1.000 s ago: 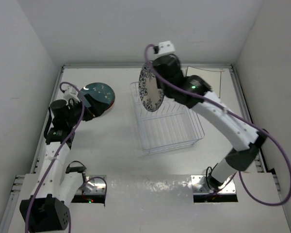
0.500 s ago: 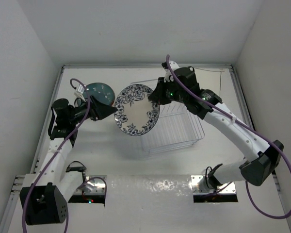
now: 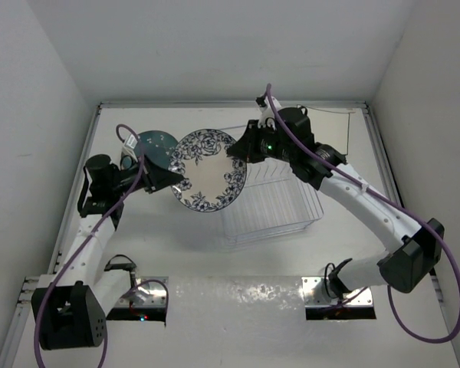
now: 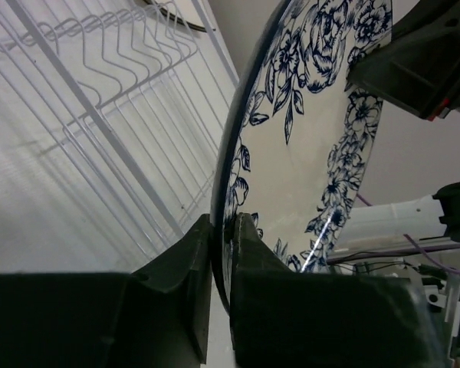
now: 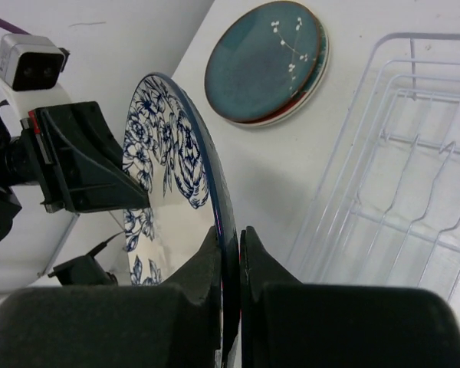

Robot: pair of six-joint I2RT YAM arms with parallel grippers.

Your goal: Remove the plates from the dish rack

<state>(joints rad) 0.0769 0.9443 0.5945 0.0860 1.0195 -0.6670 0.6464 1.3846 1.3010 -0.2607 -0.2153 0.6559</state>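
Note:
A white plate with dark blue floral pattern (image 3: 207,172) hangs in the air between the two arms, left of the dish rack (image 3: 291,207). My left gripper (image 3: 175,184) is shut on its left rim, seen close up in the left wrist view with the left gripper (image 4: 224,222) pinching the floral plate (image 4: 307,138). On the opposite rim my right gripper (image 3: 241,149) is shut too; the right wrist view shows the right gripper (image 5: 231,234) clamping the floral plate (image 5: 165,176). A dark teal speckled plate (image 3: 155,146) lies flat at the back left, on a red-rimmed plate (image 5: 287,115).
The white wire dish rack (image 5: 414,153) stands right of centre, its prongs also showing in the left wrist view as the dish rack (image 4: 100,123). White walls enclose the table on three sides. Metal rails run along the left and right table edges.
The right arm lifted the floral plate out of the rack and swung it left. The left gripper, open before, has shut on the plate's left rim.

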